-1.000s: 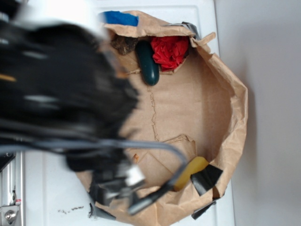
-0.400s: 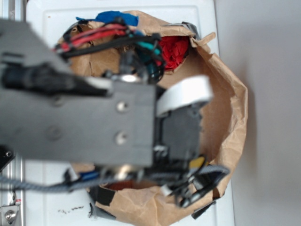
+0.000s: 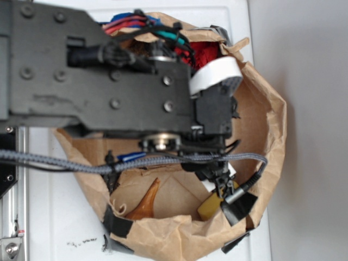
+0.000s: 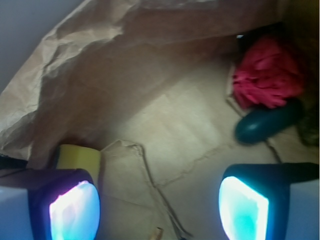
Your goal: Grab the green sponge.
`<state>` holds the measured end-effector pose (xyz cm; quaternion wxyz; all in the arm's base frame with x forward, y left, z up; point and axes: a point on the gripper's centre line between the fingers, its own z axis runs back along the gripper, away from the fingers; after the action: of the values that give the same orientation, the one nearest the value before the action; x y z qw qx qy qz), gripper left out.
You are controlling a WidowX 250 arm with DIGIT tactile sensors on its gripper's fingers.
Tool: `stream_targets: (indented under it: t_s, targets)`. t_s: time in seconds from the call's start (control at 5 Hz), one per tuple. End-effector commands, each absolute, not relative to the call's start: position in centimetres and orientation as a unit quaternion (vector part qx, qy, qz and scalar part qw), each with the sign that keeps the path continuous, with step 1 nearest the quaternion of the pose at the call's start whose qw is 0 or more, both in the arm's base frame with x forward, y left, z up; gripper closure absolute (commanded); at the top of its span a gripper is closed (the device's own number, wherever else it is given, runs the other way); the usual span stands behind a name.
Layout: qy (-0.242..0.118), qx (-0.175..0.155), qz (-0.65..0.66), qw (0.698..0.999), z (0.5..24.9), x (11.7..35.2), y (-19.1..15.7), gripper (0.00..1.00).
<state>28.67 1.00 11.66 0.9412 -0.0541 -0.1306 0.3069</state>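
While gripper hung jaws spread, empty, green sponge sat off one finger; needed centring before descent into paper bag.

White table; brown paper bag on it (crumpled, taped)

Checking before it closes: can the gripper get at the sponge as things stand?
Probably yes, after a shift. The gripper is open, with the sponge just beyond its left finger, not between the fingers. Nothing covers the sponge, though the bag wall rises close beside it.
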Motion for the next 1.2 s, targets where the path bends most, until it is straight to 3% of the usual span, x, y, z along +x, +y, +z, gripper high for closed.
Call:
stream_targets:
  t_s: [0.0,0.2,1.0]
  targets:
    - [-0.145,-0.147,0.275,0.939,11.44,28.78,0.73,0.0]
    - [-0.132,-0.194,0.288,0.928,12.0,29.31,0.48,0.0]
    - [-0.132,-0.194,0.288,0.928,12.0,29.31,0.48,0.0]
